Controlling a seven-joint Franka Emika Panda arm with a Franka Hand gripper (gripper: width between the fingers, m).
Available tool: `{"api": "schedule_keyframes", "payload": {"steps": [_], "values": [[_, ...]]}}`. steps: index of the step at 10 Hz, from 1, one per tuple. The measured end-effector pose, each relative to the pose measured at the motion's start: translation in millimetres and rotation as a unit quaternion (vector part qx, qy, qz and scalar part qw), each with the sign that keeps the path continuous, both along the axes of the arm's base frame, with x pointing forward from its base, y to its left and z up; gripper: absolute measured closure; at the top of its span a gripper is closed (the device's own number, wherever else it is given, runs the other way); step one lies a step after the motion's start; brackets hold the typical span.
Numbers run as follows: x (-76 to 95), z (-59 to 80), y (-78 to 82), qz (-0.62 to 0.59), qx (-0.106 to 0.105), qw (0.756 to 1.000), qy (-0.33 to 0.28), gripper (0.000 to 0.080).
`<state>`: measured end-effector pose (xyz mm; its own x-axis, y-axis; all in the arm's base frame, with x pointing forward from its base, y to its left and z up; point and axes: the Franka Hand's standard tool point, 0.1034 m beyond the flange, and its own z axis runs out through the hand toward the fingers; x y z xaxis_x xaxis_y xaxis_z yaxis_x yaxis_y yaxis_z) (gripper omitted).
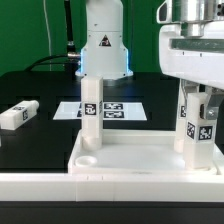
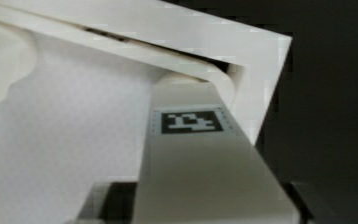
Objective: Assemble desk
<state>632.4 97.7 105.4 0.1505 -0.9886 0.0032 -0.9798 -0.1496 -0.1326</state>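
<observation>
At the exterior view's right, the arm's two-finger gripper (image 1: 197,95) is clamped on a small white plastic block leg bearing black-and-white square tags, here called the held leg (image 1: 196,125). The held leg is upright, with its lower end at the near corner of the white plastic rimmed rectangular desk top (image 1: 140,150). Whether it is fully seated in the socket cannot be told.

The wrist view agrees. The gripper (image 2: 202,205) has a dark fingertip (image 2: 114,208) on either side of the held leg (image 2: 202,150), and the leg's far end meets the inside corner of the desk top's rim (image 2: 176,40).

A second white tagged block, the standing leg (image 1: 92,115), is upright at the desk top's far corner on the exterior view's left, well apart from the gripper. A third, the loose leg (image 1: 18,115), lies flat on the black table (image 1: 40,140), apart from the desk top. The marker board (image 1: 120,108) lies flat behind the desk top, seen on both sides of the standing leg.
</observation>
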Motion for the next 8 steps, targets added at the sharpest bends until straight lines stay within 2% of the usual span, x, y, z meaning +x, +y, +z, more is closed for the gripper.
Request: {"api": "schedule_keyframes", "payload": {"steps": [3,4,5,6,8], "values": [[0.0,-0.6,-0.7,0.023,-0.004,1.0,0.0,0.0472],[0.0,-0.8,-0.5,0.045,-0.008,0.999,0.0,0.028],[0.0,-0.1,1.0,0.085,-0.015,0.996,0.005,0.028],[1.4,0.9,2.5,0.148,-0.028,0.989,0.004,0.0173],[2.4,1.7,3.0,0.231,-0.039,0.972,0.002,0.0157]]}}
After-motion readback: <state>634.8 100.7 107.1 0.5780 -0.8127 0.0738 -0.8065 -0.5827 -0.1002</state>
